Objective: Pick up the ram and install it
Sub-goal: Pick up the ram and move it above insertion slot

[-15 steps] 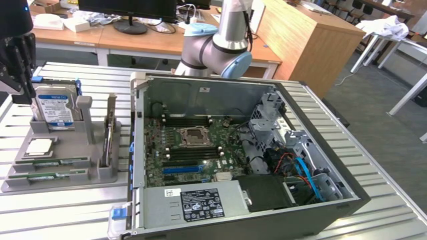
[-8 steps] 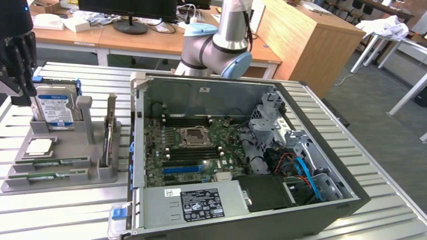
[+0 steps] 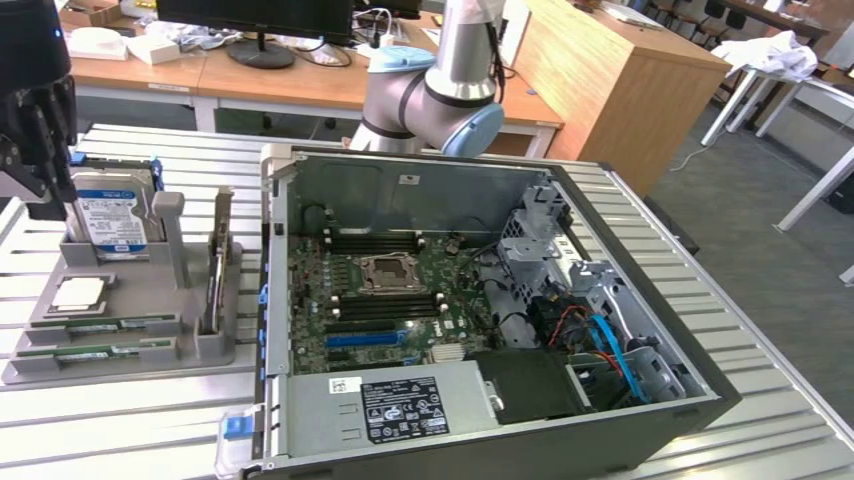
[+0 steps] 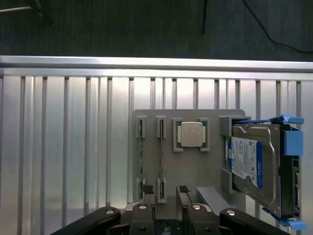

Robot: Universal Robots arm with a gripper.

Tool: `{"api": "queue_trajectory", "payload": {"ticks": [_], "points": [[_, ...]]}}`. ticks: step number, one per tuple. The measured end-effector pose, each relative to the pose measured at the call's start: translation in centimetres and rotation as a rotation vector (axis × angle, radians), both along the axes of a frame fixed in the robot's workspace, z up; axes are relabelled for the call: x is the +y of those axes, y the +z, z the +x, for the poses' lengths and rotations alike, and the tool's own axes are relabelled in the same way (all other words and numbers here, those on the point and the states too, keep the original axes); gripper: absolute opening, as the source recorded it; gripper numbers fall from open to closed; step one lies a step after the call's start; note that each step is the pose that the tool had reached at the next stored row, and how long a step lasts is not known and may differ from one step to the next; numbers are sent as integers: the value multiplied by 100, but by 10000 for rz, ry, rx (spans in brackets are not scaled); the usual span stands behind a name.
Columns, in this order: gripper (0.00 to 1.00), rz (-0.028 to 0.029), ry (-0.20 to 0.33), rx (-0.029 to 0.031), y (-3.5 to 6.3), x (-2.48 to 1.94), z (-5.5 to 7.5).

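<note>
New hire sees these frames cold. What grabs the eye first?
The open computer case sits in the middle of the exterior view, its green motherboard laid bare. At the exterior view's left, a gray holder carries an upright hard drive, a processor chip and ram strips standing on edge in its slots. The gripper hangs open above that holder, holding nothing.

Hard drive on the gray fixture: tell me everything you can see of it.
The hard drive is a silver, metal-looking unit with a blue-and-white label on its broad face. Blue plastic rails run along its sides. It stands on edge, tilted, in a slot at one end of the gray holder, next to the square processor chip. Gray posts of the holder flank it. The label text is unreadable.
</note>
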State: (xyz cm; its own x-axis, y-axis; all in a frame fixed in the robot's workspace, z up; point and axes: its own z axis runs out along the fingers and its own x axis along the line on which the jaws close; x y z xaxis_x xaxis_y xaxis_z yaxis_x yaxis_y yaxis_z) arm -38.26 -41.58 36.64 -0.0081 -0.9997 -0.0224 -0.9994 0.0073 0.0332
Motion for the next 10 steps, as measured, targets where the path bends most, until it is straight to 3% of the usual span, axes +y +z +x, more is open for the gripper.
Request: {"api": "queue_trajectory", "payload": {"ticks": [10], "points": [[31, -3, 0, 0, -182, 0, 0]]}}
